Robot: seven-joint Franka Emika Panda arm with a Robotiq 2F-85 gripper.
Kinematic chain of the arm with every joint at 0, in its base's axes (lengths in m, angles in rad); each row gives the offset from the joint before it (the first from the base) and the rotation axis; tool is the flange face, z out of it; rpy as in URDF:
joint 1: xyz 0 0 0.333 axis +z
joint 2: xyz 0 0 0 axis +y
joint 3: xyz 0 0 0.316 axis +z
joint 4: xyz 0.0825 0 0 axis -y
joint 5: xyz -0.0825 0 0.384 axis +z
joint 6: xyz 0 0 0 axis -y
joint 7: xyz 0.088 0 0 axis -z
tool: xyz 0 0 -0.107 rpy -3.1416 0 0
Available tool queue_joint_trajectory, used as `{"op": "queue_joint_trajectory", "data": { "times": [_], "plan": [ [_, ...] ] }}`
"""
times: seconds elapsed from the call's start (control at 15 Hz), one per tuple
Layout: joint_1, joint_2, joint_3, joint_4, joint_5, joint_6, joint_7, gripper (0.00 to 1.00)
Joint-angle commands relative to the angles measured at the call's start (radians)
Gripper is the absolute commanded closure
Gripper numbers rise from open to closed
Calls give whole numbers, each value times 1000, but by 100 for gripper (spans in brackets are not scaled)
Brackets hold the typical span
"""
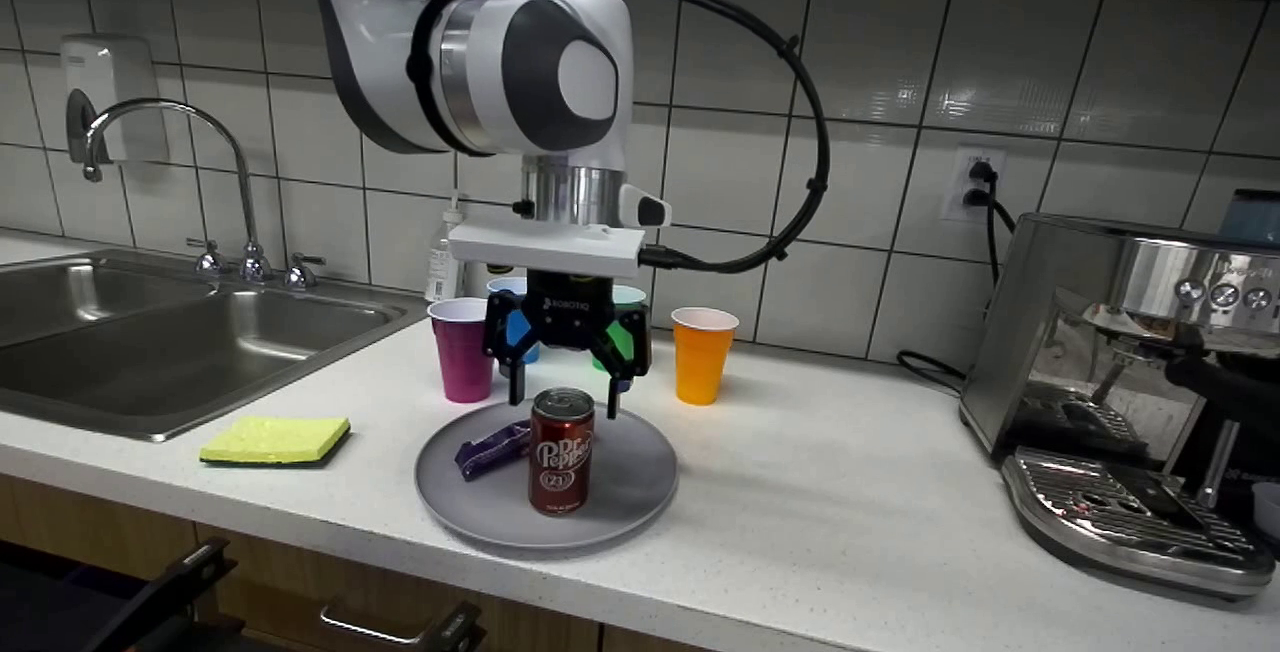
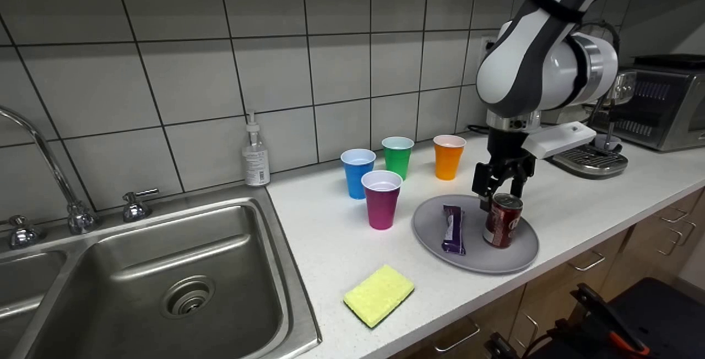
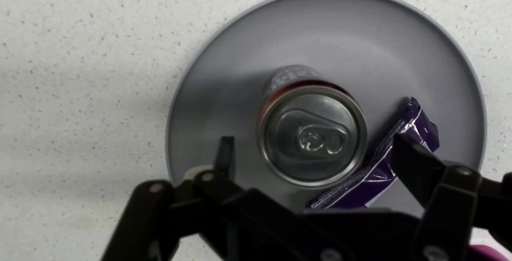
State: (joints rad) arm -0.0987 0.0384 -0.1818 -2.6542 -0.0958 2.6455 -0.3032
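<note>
Soda can [image 1: 560, 464] looks stiff, slick and perhaps heavy; I'd grasp its upper sides, my gripper [image 1: 564, 404] spread apart and empty.

Single arm [image 1: 365, 42] is slanting down from the upper edge in both exterior views and bending sharply at a rounded white-and-grey wrist joint [image 1: 565, 77]. Below the bend a silver collar [image 1: 578, 194] is standing vertical; a flat white housing [image 1: 545, 247] is sitting nearly level under it. Black cable [image 1: 820, 132] is looping out wide and meeting the housing's end. Pincer [image 1: 565, 395] is hanging straight down, jaws spread wide. Its two slim black fingers [image 1: 516, 384] are pointing downward, side by side, well apart. In the wrist view the linkages [image 3: 444, 213] are showing dark and blurred; fingertips [image 3: 226, 153] are probably level with each other, though foreshortening is making this hard to judge.
</note>
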Motion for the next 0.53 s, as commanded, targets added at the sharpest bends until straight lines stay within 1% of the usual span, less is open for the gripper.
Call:
{"op": "queue_joint_trajectory", "data": {
  "times": [0.0, 0.47],
  "plan": [
    [-29, 25, 8, 2, -16, 23, -22, 0],
    [-36, 56, 10, 6, -21, 32, -12, 0]
  ]
}}
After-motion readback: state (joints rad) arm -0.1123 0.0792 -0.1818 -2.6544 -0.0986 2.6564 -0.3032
